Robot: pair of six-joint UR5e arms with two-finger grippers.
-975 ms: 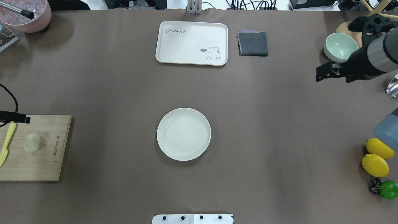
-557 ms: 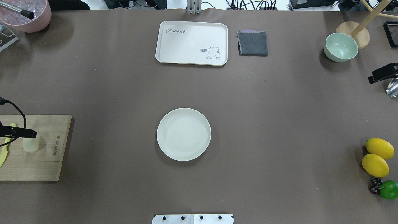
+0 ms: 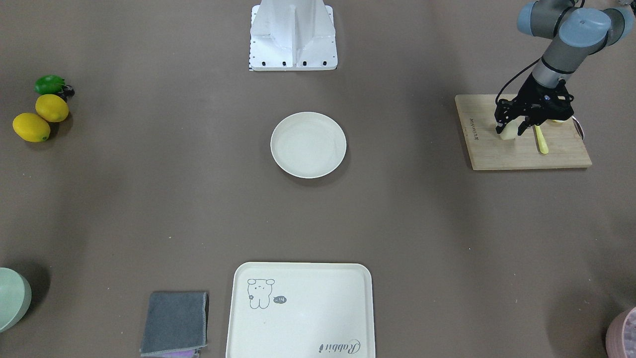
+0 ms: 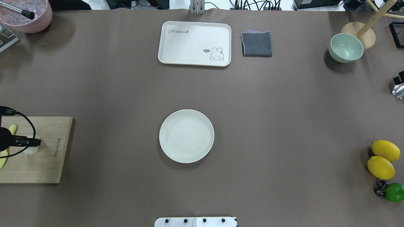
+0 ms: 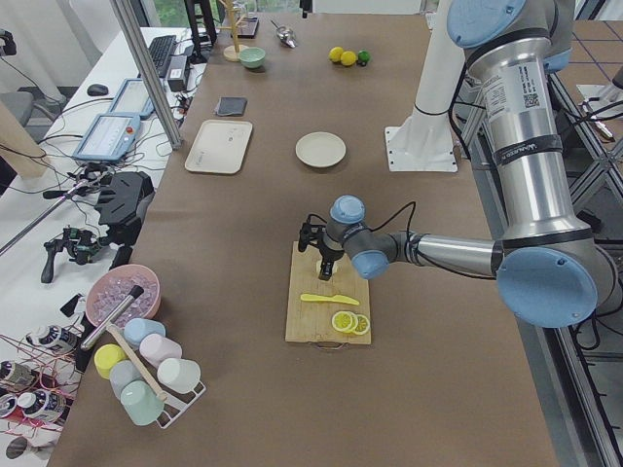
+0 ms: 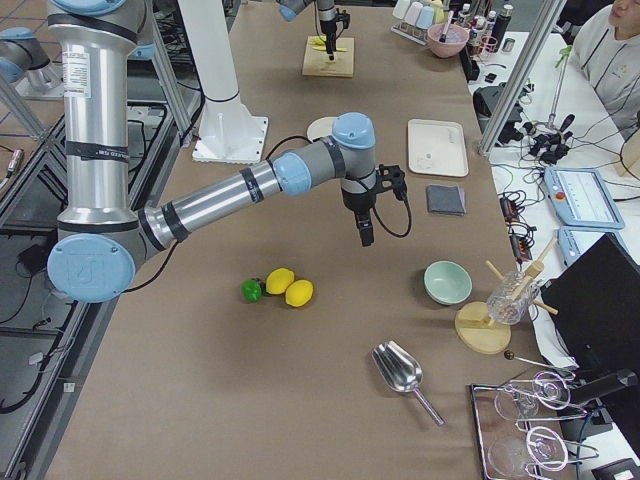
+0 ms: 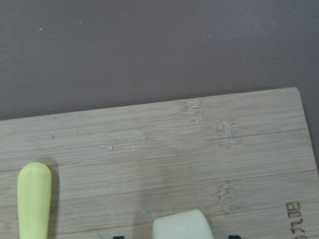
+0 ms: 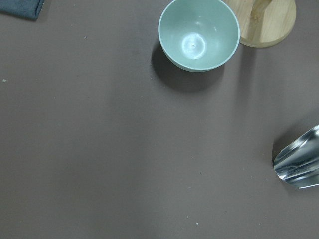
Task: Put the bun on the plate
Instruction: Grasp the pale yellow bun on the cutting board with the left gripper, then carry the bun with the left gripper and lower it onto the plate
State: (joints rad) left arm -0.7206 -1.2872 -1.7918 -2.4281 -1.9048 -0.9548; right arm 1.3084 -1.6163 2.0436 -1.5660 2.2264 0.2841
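Observation:
The bun [image 3: 507,134] is a pale cream puck on the wooden cutting board [image 3: 497,156]. In the left wrist view the bun [image 7: 182,226] sits at the bottom edge, with a gap on each side to the dark fingertips [image 7: 232,236]. My left gripper [image 3: 510,129] is open and lowered over the bun, one finger on each side. From overhead the left gripper [image 4: 31,142] covers most of the bun [image 4: 31,150]. The round cream plate [image 4: 164,136] lies bare at the table's middle. My right gripper [image 6: 365,236] hangs over the table near the green bowl; I cannot tell whether it is open or shut.
A yellow knife [image 3: 540,141] lies on the board beside the bun, with lemon slices [image 5: 344,322] at the board's end. Also on the table are a cream tray [image 4: 195,42], a grey cloth [image 4: 256,44], a green bowl [image 4: 345,47], lemons [image 4: 382,160] and a metal scoop [image 8: 299,167].
My left gripper has moved across the board and come down over the bun. The right arm has pulled back to the right, almost out of the overhead view.

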